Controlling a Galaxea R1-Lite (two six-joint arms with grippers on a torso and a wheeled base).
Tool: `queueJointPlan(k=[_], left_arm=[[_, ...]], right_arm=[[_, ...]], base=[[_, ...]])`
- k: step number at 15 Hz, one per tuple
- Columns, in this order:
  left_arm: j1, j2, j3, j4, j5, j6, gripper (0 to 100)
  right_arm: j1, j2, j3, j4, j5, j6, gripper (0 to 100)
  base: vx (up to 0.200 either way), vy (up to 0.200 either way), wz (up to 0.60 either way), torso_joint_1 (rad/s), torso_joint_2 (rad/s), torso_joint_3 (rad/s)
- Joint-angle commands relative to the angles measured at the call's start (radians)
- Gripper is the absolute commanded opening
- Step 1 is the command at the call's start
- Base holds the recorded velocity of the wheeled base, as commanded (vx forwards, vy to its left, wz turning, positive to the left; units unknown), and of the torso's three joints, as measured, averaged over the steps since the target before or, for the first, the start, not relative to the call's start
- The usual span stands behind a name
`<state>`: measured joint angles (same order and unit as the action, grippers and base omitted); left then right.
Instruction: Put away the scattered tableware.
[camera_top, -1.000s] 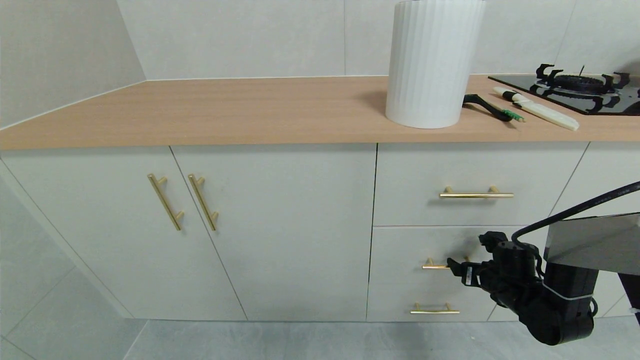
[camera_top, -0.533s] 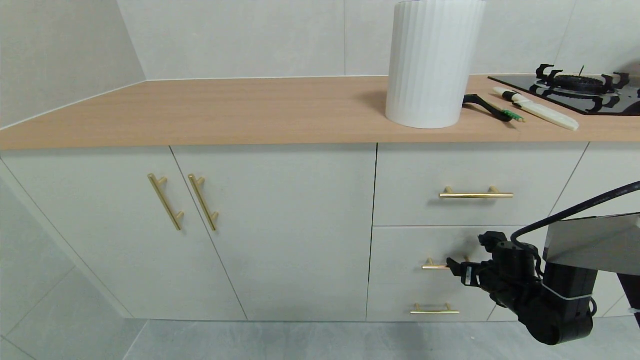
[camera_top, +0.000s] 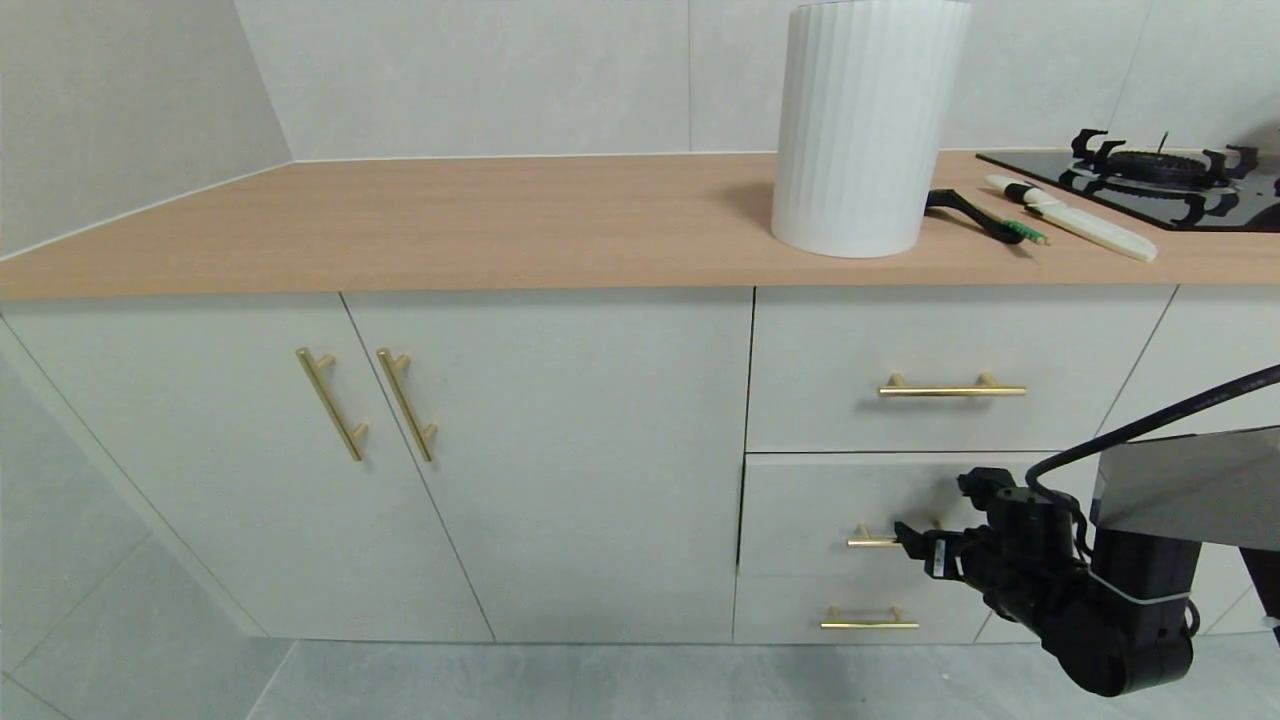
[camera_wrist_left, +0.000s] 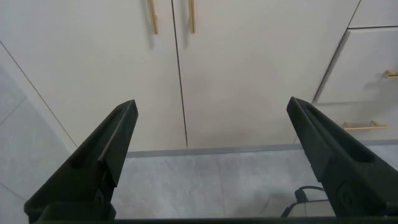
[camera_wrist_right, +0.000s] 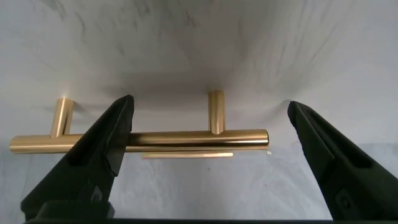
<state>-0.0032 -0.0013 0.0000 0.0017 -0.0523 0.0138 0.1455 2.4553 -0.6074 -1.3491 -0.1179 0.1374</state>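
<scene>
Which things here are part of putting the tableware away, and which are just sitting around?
For the job: right gripper, open around the handle of the middle drawer, which is slightly ajar; black-handled utensil and white knife on the countertop.
Just lying about: white ribbed container, gas hob, double cabinet doors, top drawer, bottom drawer.
</scene>
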Motion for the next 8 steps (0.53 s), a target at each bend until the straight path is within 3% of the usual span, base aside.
queueJointPlan(k=[1, 4, 6, 8], left_arm=[[0.000, 0.001, 0.000, 0.000, 0.000, 0.000, 100], [0.000, 0.001, 0.000, 0.001, 0.000, 0.000, 100], [0.000, 0.001, 0.000, 0.000, 0.000, 0.000, 100], [0.000, 0.001, 0.000, 0.000, 0.000, 0.000, 100]], right_arm=[[0.003, -0.039, 0.052, 0.002, 0.001, -0.010, 100], [0.005, -0.145, 0.141, 0.038, 0.026, -0.035, 100], [0.029, -0.315, 0.202, 0.157, 0.090, -0.071, 100], [0.088, -0.558, 0.199, 0.403, 0.101, -0.071, 100]], base=[[0.000, 0.000, 0.00, 0.000, 0.00, 0.000], [0.000, 0.000, 0.00, 0.000, 0.00, 0.000], [0.000, 0.000, 0.00, 0.000, 0.00, 0.000], [0.000, 0.000, 0.00, 0.000, 0.00, 0.000]])
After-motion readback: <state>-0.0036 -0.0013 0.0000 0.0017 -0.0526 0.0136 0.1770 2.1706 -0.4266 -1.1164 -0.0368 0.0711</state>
